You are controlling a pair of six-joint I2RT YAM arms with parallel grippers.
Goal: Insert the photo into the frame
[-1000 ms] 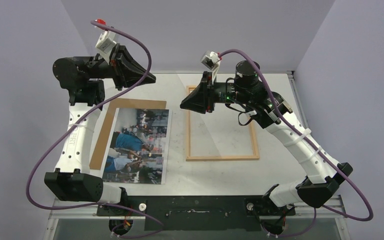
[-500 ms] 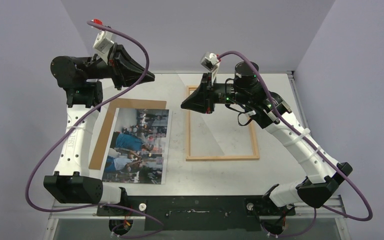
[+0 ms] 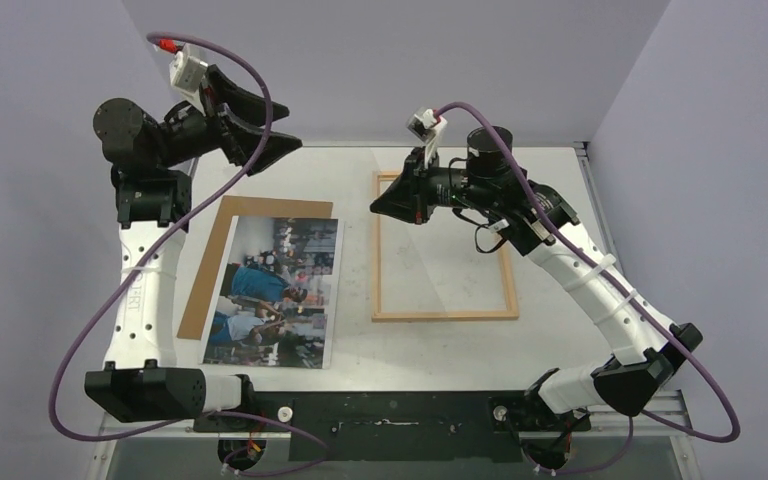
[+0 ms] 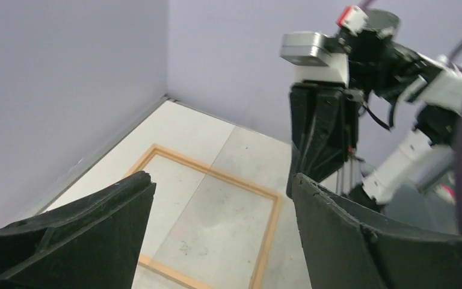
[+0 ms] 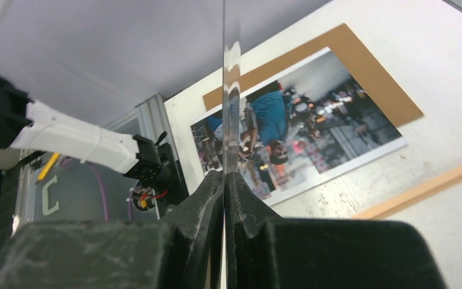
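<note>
Right jaws: pinching a thin clear pane (image 5: 225,90), seen edge-on and rising straight out from between them.
Thin light-wood rectangular frame (image 3: 445,315): flat on the white bench (image 3: 355,350), its far-left corner under your right jaws.
Glossy street-scene colour photo (image 3: 278,290): flat, left of your right jaws, overlapping a flat brown backing board (image 3: 212,270).
Left jaws: spread wide, high above the bench (your wrist view shows the frame through the gap).

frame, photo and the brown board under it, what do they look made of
The frame looks like pale bare wood, matte, with an even orange-tan tone. The photo seems to be photo paper: a thin, flat colour print with a white border. The board looks like matte brown cardboard or fibreboard; which one isn't clear.
</note>
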